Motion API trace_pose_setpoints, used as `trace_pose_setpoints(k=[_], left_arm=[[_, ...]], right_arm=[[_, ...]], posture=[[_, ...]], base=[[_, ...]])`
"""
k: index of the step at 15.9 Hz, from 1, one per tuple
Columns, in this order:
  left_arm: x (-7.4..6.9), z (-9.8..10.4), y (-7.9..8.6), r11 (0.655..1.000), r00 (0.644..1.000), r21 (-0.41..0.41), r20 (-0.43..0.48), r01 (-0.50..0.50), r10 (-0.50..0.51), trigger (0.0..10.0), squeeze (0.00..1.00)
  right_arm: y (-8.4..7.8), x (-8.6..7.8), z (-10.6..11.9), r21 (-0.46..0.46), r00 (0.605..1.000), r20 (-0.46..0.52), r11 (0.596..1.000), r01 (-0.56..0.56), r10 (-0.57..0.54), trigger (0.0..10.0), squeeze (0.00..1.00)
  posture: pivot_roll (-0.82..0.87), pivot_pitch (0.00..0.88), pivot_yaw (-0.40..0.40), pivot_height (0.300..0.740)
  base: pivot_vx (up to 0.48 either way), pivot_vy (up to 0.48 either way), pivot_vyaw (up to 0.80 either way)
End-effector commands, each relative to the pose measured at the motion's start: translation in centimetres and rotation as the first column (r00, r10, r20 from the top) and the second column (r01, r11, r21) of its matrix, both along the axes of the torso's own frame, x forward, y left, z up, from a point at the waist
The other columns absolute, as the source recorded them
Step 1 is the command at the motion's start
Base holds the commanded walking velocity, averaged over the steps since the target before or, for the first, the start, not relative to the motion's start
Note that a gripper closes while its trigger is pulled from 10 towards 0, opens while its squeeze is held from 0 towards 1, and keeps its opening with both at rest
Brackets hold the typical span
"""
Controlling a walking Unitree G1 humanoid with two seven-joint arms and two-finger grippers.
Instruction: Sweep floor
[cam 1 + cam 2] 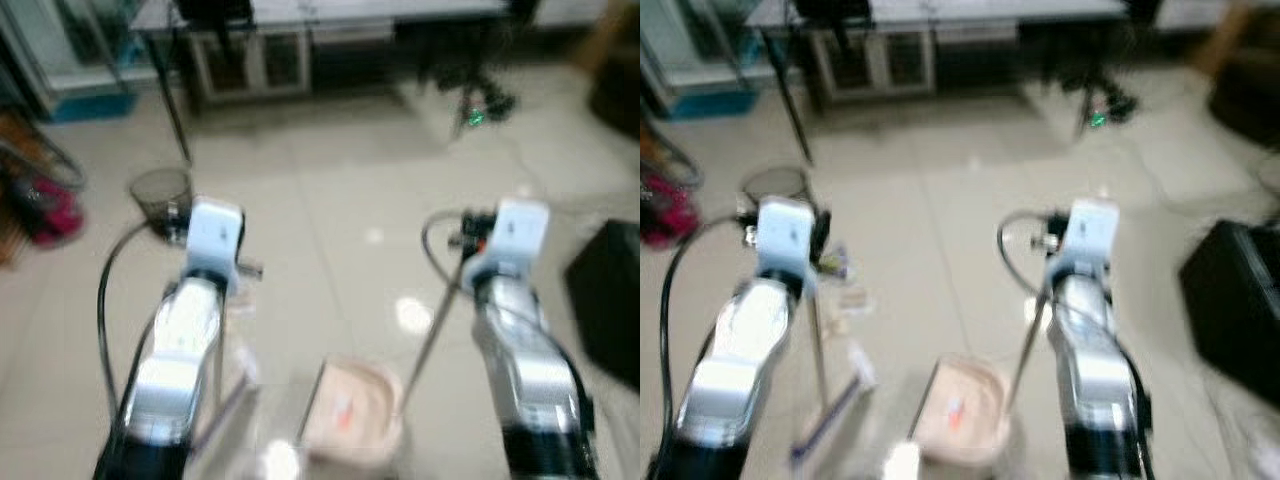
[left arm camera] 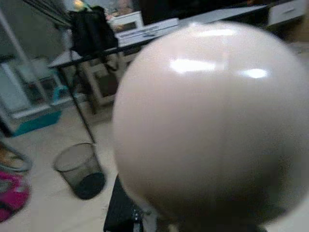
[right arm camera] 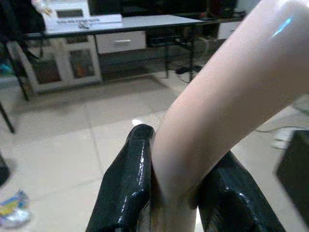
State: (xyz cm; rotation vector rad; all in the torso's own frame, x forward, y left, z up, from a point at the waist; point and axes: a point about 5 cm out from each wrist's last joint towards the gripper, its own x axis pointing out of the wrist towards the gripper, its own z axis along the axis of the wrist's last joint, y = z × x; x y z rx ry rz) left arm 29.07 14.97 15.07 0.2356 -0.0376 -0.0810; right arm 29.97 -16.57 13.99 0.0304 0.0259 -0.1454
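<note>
The right gripper (image 3: 169, 193) is clenched on the dustpan handle (image 3: 231, 92); the pan (image 1: 350, 410) sits on the floor between the arms. The left gripper (image 1: 215, 250) carries the broom (image 1: 830, 405), its rounded knob (image 2: 207, 121) close before the wrist camera; whether its jaws are closed cannot be told. Litter (image 1: 845, 290) lies ahead, nearer the left arm.

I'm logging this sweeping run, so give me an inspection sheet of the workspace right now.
Surface: pale tiled floor, glossy with light glare.
Job's things: pink dustpan low between the arms; broom handle under the left arm.
Clutter: wrappers on the floor beside the left arm.
Grippers: right gripper clamped on the dustpan handle; left gripper behind the broom's rounded knob, fingers unclear.
Cables: black loops at both wrists.
Surroundings: mesh bin, table with cabinet, black box.
</note>
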Motion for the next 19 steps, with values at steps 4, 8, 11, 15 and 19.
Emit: trace_pose_setpoints(k=[4, 8, 11, 15, 19], left_arm=[[0.16, 0.52, 0.27, 1.000, 1.000, 0.000, 0.014, -0.011, 0.011, 10.0, 0.00], [0.16, 0.55, 0.36, 1.000, 1.000, 0.000, 0.014, -0.013, 0.013, 10.0, 0.00], [0.16, 0.54, 0.48, 1.000, 1.000, 0.002, 0.013, -0.018, 0.018, 10.0, 0.00], [0.20, 0.45, 0.86, 0.997, 0.999, 0.070, 0.012, -0.040, 0.040, 10.0, 0.00], [0.16, 0.81, 0.94, 0.998, 0.999, 0.018, 0.014, -0.053, 0.052, 10.0, 0.00]], right_arm=[[0.52, 0.37, 1.19, 0.011, 0.999, 0.041, 0.999, -0.036, 0.036, 10.0, 0.00], [0.66, 0.30, 1.16, 0.013, 0.998, 0.038, 0.999, -0.043, 0.043, 10.0, 0.00], [0.74, 0.33, 1.12, 0.014, 0.998, 0.036, 0.999, -0.051, 0.050, 10.0, 0.00], [0.86, 0.40, 1.19, 0.013, 0.998, 0.037, 0.998, -0.059, 0.058, 10.0, 0.00], [0.92, 0.45, 1.34, 0.020, 0.997, 0.044, 0.998, -0.063, 0.062, 10.0, 0.00]], posture=[[-0.03, 0.044, 0.018, 0.740], [-0.03, 0.047, 0.018, 0.740], [-0.03, 0.047, 0.017, 0.740], [-0.03, 0.047, 0.012, 0.740], [-0.02, 0.048, 0.011, 0.740]], base=[[0.000, 0.480, 0.00], [0.000, 0.480, 0.00], [0.000, 0.480, 0.00], [0.000, -0.134, 0.00], [0.000, 0.000, 0.00]])
